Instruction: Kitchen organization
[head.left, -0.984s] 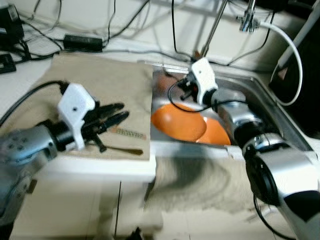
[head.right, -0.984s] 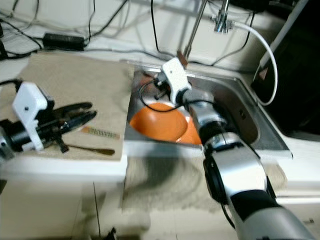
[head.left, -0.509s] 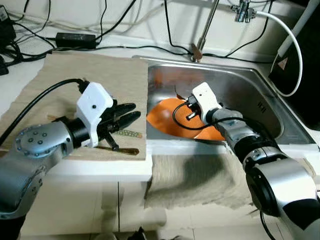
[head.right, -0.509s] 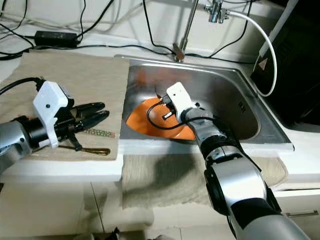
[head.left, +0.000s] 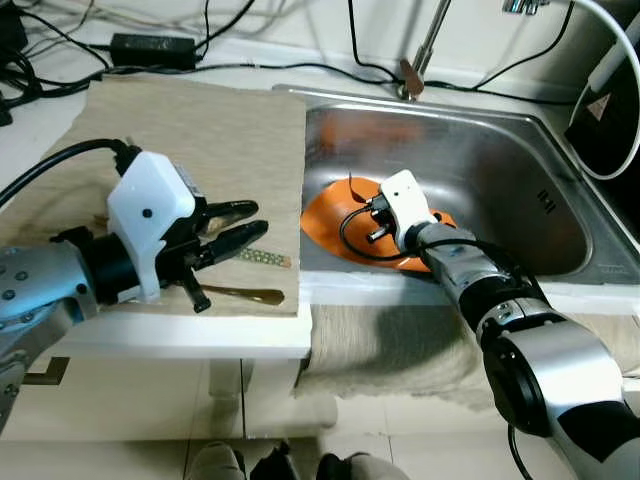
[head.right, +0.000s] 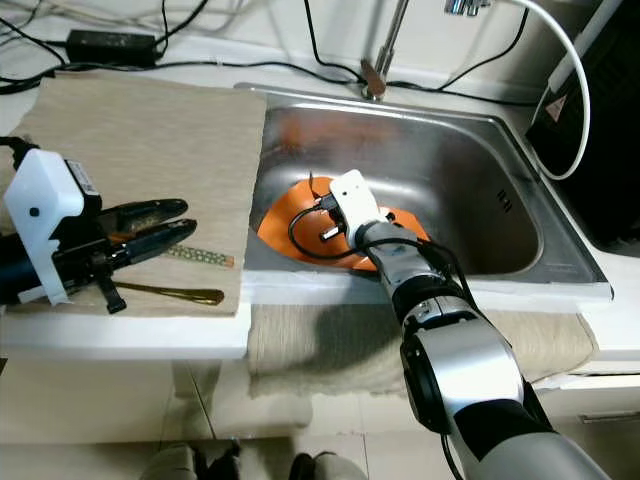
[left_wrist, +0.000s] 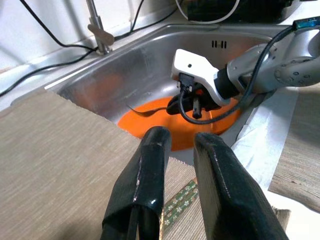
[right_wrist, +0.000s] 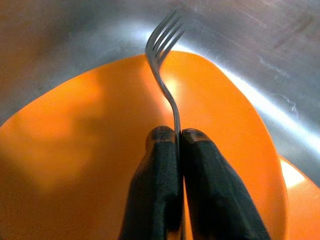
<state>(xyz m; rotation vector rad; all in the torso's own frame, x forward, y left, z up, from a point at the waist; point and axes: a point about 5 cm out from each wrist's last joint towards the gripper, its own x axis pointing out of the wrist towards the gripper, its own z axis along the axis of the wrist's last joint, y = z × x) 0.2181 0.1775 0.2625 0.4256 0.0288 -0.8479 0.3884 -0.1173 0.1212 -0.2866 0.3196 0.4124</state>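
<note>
Here, no brand name or readable writing can be made out; a red and white triangular warning label (head.left: 601, 106) is seen on the dark appliance (head.left: 612, 95) at the right edge of the head views, its symbol too small to be read, and the small dark marks on the inner wall of the stainless steel sink (head.left: 540, 200) are overflow slots, not writing. The right gripper (right_wrist: 179, 137) is lowered into the sink over an orange plate (right_wrist: 75, 150); its two black fingers are pressed together on the thin handle of a metal fork (right_wrist: 162, 50), whose tines are pointed away from the wrist toward the sink wall; the handle's lower part is hidden between the fingers. A second orange dish is partly seen under the first at the plate's far edge, mostly covered. The left gripper (head.left: 240, 225) is held over the beige mat (head.left: 200, 130) on the counter left of the sink; its fingers (left_wrist: 150, 165) are parted with nothing between them. On the mat just beneath lie a flat strip with a green pattern (head.left: 262, 257) and a slim golden utensil (head.left: 245, 294); both are partly hidden by the gripper, so their ends cannot be told. A towel (head.left: 400, 340) is draped over the counter front below the sink; the faucet (head.left: 425, 45) is cut off at the top edge.
</note>
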